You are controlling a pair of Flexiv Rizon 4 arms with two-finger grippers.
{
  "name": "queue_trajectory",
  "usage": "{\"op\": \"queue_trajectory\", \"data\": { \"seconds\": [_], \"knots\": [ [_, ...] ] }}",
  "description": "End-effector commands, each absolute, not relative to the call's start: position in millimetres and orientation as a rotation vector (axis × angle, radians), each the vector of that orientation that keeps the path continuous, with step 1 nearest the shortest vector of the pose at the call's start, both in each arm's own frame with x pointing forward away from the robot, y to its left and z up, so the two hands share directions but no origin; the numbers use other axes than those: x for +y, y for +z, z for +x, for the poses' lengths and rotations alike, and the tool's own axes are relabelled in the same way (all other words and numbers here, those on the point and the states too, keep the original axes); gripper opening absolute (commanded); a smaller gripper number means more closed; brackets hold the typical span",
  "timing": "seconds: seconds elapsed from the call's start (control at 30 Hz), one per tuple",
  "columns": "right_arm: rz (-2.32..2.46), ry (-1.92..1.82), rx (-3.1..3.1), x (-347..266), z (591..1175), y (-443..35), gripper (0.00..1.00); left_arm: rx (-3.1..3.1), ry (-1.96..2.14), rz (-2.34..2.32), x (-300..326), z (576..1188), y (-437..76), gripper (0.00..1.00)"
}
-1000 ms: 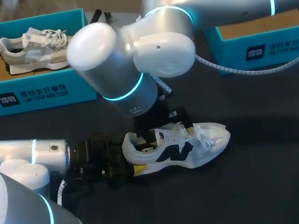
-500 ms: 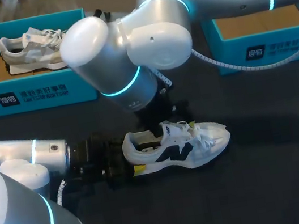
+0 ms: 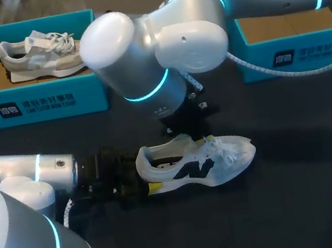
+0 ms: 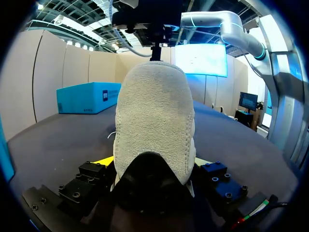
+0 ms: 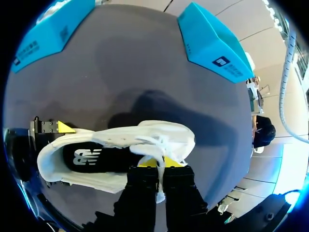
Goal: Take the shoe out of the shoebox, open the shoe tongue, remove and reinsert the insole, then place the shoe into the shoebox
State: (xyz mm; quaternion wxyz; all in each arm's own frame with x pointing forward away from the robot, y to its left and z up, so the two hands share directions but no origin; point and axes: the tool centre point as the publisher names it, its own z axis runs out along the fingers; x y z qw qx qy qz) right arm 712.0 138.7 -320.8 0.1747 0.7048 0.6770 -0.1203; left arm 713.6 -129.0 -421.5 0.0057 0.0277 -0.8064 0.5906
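The white sneaker (image 3: 195, 165) stands on its sole on the dark table (image 3: 282, 206), at about 6 o'clock just below the middle of the head view, with its heel toward 9 o'clock and its toe toward 3 o'clock. My left arm comes in low from 8 o'clock, and the left gripper (image 4: 153, 170) is clamped on the heel. In the left wrist view the suede heel fills the space between the two black fingers, each pressed against one side of it, and one yellow tip shows beside the heel.

My right arm enters from 2 o'clock, crosses past the middle and points down over the lacing. The right gripper (image 5: 160, 163) is clenched, its two fingers side by side with hardly a gap. The yellow tips nip a bit of the white upper at the top of the laces; whether that bit is tongue or lace I cannot tell. Just behind that grip the shoe's mouth gapes, and the right wrist view shows the dark insole (image 5: 91, 157) with pale print lying flat inside.

At 10 o'clock from the white sneaker, well apart, a teal shoebox (image 3: 35, 106) holds a grey-and-beige sneaker (image 3: 39, 51). At 2 o'clock a second teal shoebox (image 3: 298, 54) sits partly behind the right arm, its brown cardboard floor showing
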Motion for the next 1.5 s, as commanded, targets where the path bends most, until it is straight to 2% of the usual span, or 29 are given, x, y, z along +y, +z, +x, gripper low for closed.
{"op": "queue_trajectory", "data": {
  "seconds": [0.03,0.33,0.87,0.9,1.0,1.07,1.1,1.13,1.17,1.23,1.5],
  "knots": [
    [1.994,-0.326,1.937,119.0,710.1,-316.0,0.0,-2.525,1.843,0.085,-128.6,714.5,-421.4,0.0],
    [1.97,-0.368,1.908,87.9,714.0,-317.1,0.0,-2.525,1.843,0.085,-128.6,714.5,-421.4,0.0],
    [1.965,-0.414,1.881,53.6,716.0,-359.4,0.0,-2.525,1.843,0.085,-128.6,714.5,-421.4,0.0],
    [1.962,-0.422,1.878,52.7,716.1,-360.8,0.06,-2.525,1.843,0.085,-128.6,714.5,-421.4,0.0],
    [1.956,-0.442,1.87,48.6,717.2,-368.3,0.36,-2.525,1.843,0.085,-128.6,714.5,-421.4,0.0],
    [1.952,-0.447,1.862,46.7,717.8,-369.9,0.47,-2.525,1.843,0.085,-128.6,714.5,-421.4,0.0],
    [1.951,-0.452,1.86,45.3,718.3,-370.9,0.64,-2.525,1.843,0.085,-128.6,714.5,-421.4,0.0],
    [1.951,-0.454,1.859,44.5,718.6,-371.5,0.73,-2.525,1.843,0.085,-128.6,714.5,-421.4,0.0],
    [1.95,-0.457,1.859,43.3,719.4,-372.6,0.91,-2.525,1.843,0.085,-128.6,714.5,-421.4,0.0],
    [1.945,-0.47,1.855,42.3,720.0,-372.8,1.0,-2.525,1.843,0.085,-128.6,714.5,-421.4,0.0],
    [1.91,-0.446,1.852,44.3,721.3,-350.6,1.0,-2.525,1.843,0.085,-128.6,714.5,-421.4,0.0]
  ]
}}
